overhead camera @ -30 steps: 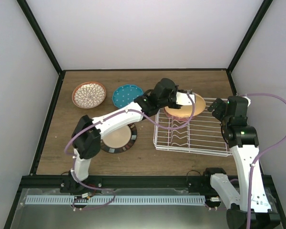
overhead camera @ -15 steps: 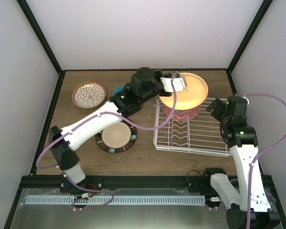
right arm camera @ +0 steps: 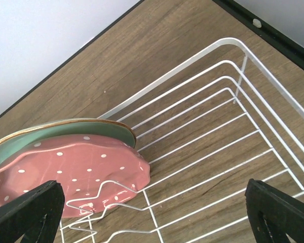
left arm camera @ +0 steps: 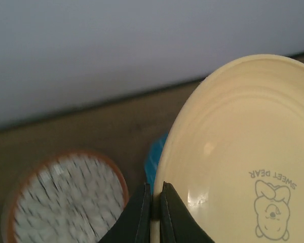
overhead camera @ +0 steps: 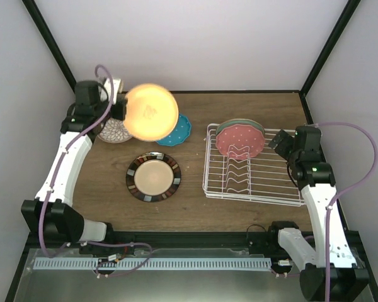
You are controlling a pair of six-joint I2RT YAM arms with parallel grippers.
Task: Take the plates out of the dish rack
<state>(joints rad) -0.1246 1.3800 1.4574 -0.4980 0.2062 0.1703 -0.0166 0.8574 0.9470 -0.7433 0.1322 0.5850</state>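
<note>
Above the desk's (overhead camera: pixel 239 107) back-left corner hangs the pale yellow plate (overhead camera: pixel 151 112), its rim pinched in the left claw (left arm camera: pixel 154 212), three plates (overhead camera: pixel 154 178) already lie unloaded, and the red-pink plate (overhead camera: pixel 240 141) and green plate (overhead camera: pixel 230 126) are left in the dish rack (overhead camera: pixel 283 189), near the wide-open, empty right claw (overhead camera: pixel 281 139).

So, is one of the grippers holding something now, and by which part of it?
The left gripper holds the pale yellow plate by its rim, shut on the edge of it. The right gripper is open and holds nothing.
</note>
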